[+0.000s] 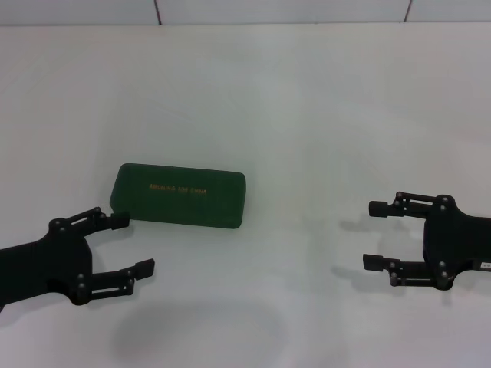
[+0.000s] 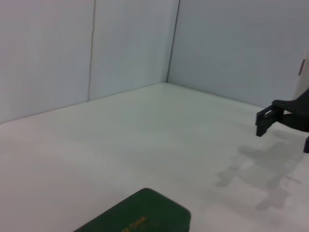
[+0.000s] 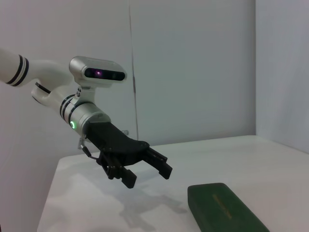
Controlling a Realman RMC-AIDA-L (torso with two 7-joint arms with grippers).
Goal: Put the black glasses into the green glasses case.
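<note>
On the one white table [image 1: 307,115] there is one green glasses case [image 1: 179,195], closed with gold lettering on its lid, and there are two black grippers, the left gripper [image 1: 136,244] and the right gripper [image 1: 374,234], each with two fingers.

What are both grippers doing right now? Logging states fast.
Left gripper: open, empty, beside the closed green glasses case.
Right gripper: open, empty.

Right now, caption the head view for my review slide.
Closed green glasses case on table; open left gripper beside it, open right gripper apart.
</note>
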